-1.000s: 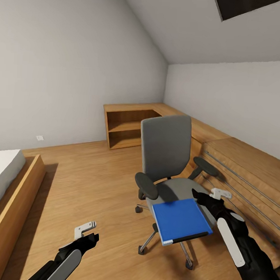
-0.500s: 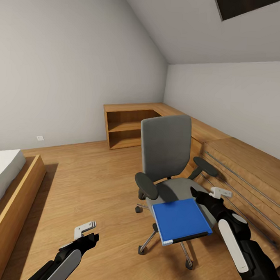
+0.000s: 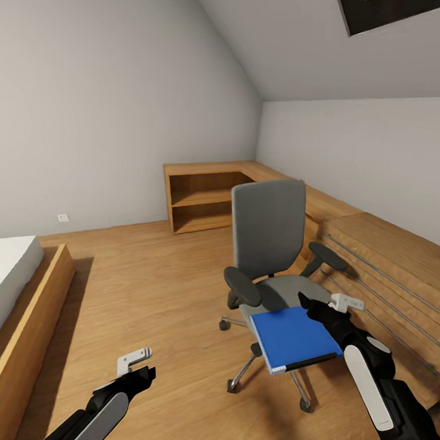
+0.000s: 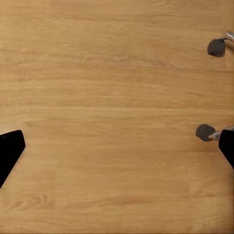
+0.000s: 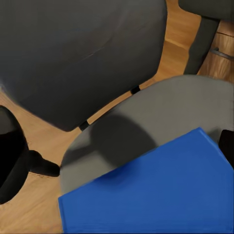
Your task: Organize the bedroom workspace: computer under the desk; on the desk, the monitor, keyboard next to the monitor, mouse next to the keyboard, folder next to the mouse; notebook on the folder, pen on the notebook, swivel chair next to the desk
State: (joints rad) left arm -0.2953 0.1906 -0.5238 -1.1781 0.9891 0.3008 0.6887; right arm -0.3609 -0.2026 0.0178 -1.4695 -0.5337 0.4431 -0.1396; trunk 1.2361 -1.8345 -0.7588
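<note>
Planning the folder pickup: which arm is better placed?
Right. The right gripper hovers at the blue folder on the swivel chair; the left gripper hangs over bare floor, well aside.

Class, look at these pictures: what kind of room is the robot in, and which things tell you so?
Probably an attic bedroom with a study corner: a bed at one side, a sloped ceiling, a swivel chair holding a blue folder, and low wooden shelving.
</note>
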